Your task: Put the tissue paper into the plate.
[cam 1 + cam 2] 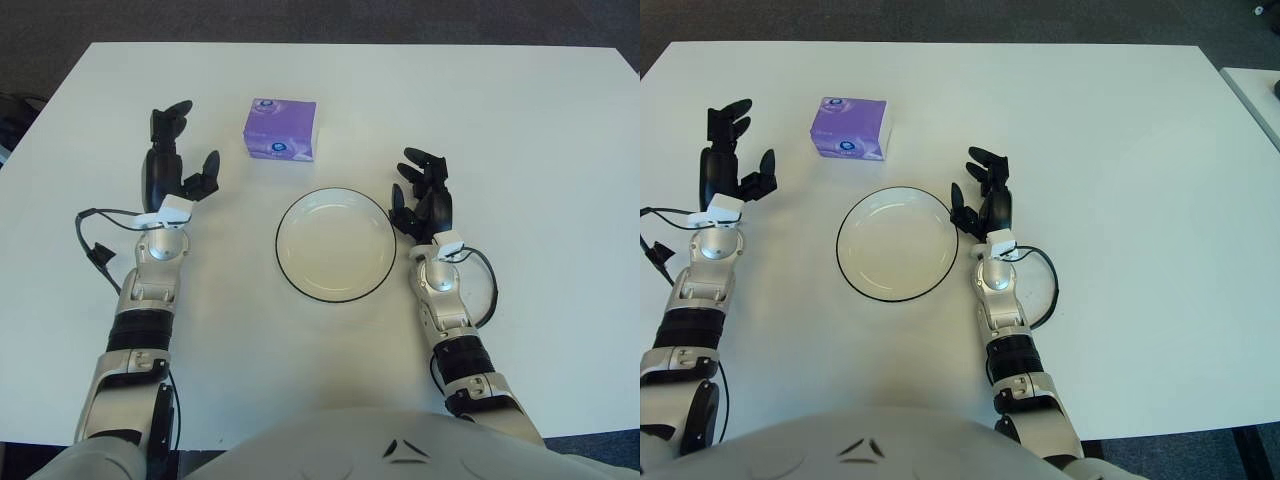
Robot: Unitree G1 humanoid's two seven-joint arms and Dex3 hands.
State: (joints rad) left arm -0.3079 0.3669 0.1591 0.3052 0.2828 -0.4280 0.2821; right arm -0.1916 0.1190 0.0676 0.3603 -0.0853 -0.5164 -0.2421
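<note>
A purple tissue pack (280,129) lies on the white table, beyond the plate and a little to its left. The white plate (336,244) with a dark rim sits in the middle, with nothing in it. My left hand (172,162) is left of the tissue pack, apart from it, with its fingers spread and holding nothing. My right hand (423,193) shows just beside the plate's right rim, fingers spread, nothing in it.
The white table (520,130) stretches wide on all sides. A black cable (92,250) loops beside my left wrist and another beside my right wrist (484,290). Dark floor shows past the far edge.
</note>
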